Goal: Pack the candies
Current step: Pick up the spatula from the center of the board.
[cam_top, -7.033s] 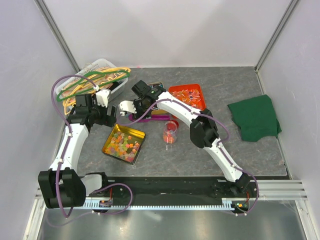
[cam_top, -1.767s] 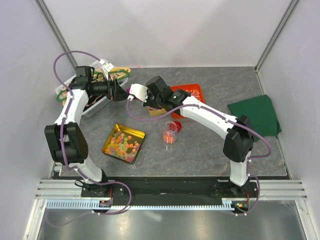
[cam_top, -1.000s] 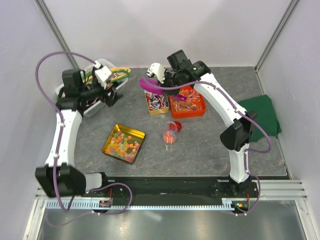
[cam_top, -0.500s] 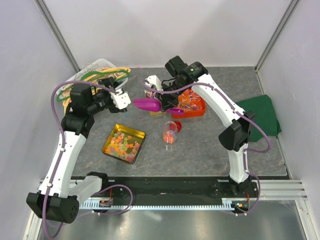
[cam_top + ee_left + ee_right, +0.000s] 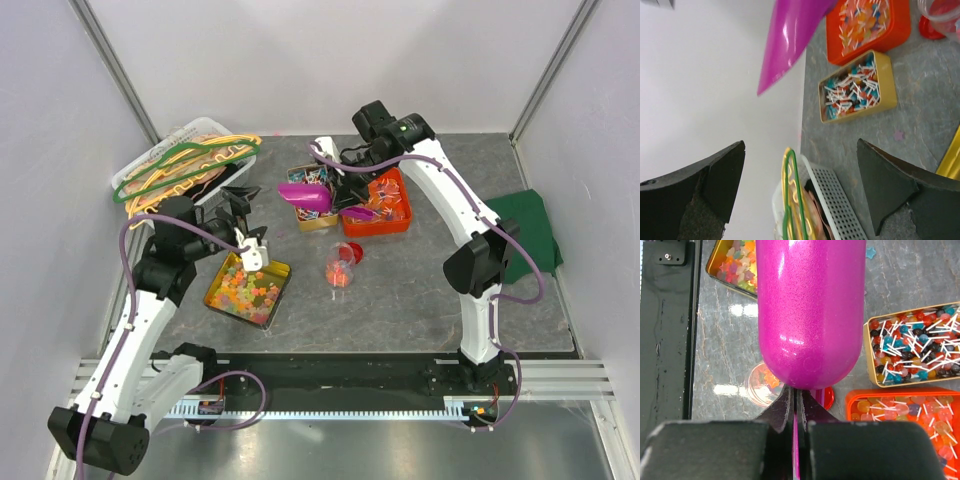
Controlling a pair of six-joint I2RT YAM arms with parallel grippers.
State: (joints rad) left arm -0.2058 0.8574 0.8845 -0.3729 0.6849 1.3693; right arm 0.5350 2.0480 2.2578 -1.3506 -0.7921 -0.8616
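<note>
Magenta scoop (image 5: 810,310) pinched by its thin handle in the right gripper (image 5: 796,407). The fingers are pressed tight on the handle and the bowl points away from the wrist.

Top view, right arm: it rises from its base at lower right with the elbow at mid right. From there it reaches up and across to upper centre, wrist bent down and left. The scoop hangs in the air over the tin (image 5: 860,112), just above centre of frame, tip toward the left.

Left gripper (image 5: 801,145): fingers spread wide, nothing between them.

Top view, left arm: it climbs from lower left and folds left of centre, forearm pointing right. The gripper hovers at the upper corner of the gold tray (image 5: 212,296). Its wrist view looks toward the back wall, with the scoop at the top of the frame.

Candies (image 5: 248,288): a pastel mix fills the gold tray, left of centre. More in red, blue and white fill the tin. The orange tray (image 5: 378,231) sits just beside the tin on its right, also full of sweets.

Clear jar (image 5: 337,270) at centre has a few candies inside. The red lid (image 5: 352,251) lies just beside it, to its upper right. A white basket (image 5: 835,200) with hangers (image 5: 190,160) is at upper left. A green cloth (image 5: 515,235) lies at the right edge.
</note>
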